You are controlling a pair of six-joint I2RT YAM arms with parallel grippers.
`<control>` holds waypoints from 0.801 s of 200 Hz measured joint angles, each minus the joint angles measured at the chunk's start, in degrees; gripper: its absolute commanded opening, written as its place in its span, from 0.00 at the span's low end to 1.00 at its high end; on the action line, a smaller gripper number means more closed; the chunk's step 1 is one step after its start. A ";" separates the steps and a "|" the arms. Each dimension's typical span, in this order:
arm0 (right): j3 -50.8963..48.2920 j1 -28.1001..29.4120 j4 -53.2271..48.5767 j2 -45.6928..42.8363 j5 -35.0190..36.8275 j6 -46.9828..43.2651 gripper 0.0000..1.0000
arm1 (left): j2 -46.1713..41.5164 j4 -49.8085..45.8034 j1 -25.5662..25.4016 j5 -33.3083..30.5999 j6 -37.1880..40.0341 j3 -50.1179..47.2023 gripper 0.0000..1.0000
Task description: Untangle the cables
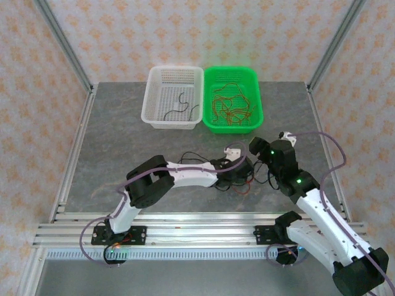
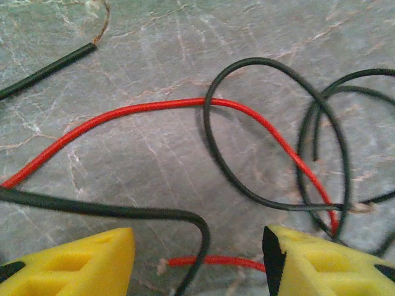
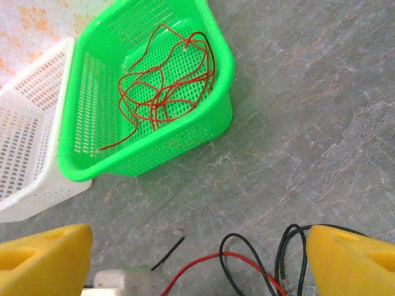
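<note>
A small tangle of red and black cables [image 1: 247, 184] lies on the grey table between the two arms. In the left wrist view a red cable [image 2: 154, 106] threads through a black loop [image 2: 213, 154]. My left gripper [image 2: 199, 246] hangs low over the tangle, open. A bent black cable [image 2: 199, 225] and a red cable end [image 2: 216, 261] lie between its yellow fingers [image 2: 92, 259], which do not pinch them. My right gripper [image 3: 200, 246] is open wide well above the same cables, with the red strand [image 3: 203, 262] and a black loop [image 3: 247, 259] below it.
A green basket [image 1: 231, 69] at the back holds several red cables [image 3: 160, 92]. To its left, a white basket [image 1: 173, 70] holds black cables [image 1: 180, 98]. The two grippers [image 1: 237, 174] [image 1: 258, 150] are close together at mid-table. Bare table stretches left and right.
</note>
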 measured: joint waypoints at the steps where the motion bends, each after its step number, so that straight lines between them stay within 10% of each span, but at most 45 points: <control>1: -0.02 0.00 0.02 -0.11 0.04 -0.04 0.86 | 0.11 -0.09 0.00 -0.04 0.02 0.11 0.55; 72: -0.52 -0.09 0.00 -1.92 0.13 1.07 0.77 | 4.15 -6.01 -0.22 -5.14 2.38 5.86 0.38; 119: -0.66 -0.09 -0.04 -2.29 0.11 1.25 0.72 | 4.15 -7.43 -0.22 -7.21 2.80 5.79 0.00; 160: -0.66 -0.09 -0.26 -3.32 0.11 1.46 0.69 | 3.13 -7.89 -0.24 -8.87 2.54 4.33 0.00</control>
